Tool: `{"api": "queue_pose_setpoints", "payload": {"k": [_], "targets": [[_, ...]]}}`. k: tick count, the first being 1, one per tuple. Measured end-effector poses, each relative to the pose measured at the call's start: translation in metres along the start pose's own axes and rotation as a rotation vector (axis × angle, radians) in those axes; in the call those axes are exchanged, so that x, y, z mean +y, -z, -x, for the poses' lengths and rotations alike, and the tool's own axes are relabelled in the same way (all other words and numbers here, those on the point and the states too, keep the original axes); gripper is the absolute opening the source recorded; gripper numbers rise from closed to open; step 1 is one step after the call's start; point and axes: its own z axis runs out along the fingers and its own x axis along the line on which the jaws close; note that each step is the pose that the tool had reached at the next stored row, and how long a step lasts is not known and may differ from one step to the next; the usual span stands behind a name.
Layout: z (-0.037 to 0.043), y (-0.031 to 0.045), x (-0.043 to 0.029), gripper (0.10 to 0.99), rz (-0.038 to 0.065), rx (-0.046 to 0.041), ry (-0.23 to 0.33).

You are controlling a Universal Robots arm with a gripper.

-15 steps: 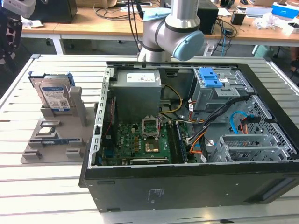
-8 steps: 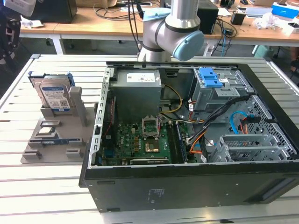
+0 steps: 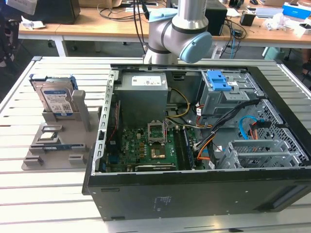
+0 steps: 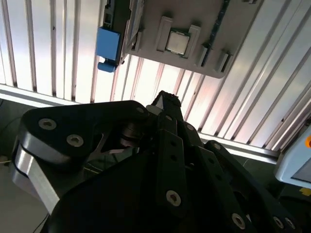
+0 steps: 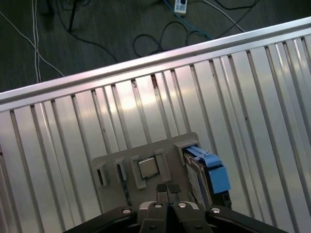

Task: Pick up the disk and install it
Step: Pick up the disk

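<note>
The disk (image 3: 57, 97) stands upright in a grey holder (image 3: 58, 145) on the slatted metal table, at the exterior view's left. It is silver with a white-and-blue label and a blue frame. In the first wrist view the disk (image 5: 208, 174) is seen from above on edge, just beside my gripper (image 5: 168, 189), whose two black fingertips are pressed together with nothing between them. The gripper hangs well above the holder and touches nothing. In the second wrist view the gripper (image 4: 164, 100) points toward the holder (image 4: 194, 29), and the disk's blue frame (image 4: 108, 44) shows at the holder's end.
An open computer case (image 3: 194, 194) lies at the exterior view's right, with a motherboard (image 3: 146, 145), cables and a drive cage bearing a blue latch (image 3: 220, 81). A processor chip (image 5: 147, 166) lies on the holder. My arm's elbow (image 3: 180, 34) rises behind the case.
</note>
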Motion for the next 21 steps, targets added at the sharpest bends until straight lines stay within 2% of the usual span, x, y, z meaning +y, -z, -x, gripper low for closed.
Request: {"api": "queue_pose_setpoints", "payload": {"k": [8, 15, 16, 17, 20, 21], "targets": [[0.0, 0.0, 0.0, 0.106, 0.002, 0.0037, 0.089], [0.0, 0.0, 0.0, 0.114, 0.002, 0.0039, 0.091], [0.0, 0.0, 0.0, 0.169, 0.002, 0.0039, 0.091], [0.0, 0.0, 0.0, 0.294, 0.002, 0.0039, 0.091], [0.0, 0.0, 0.0, 0.482, 0.002, 0.0039, 0.092], [0.0, 0.0, 0.0, 0.482, 0.002, 0.0039, 0.092]]}}
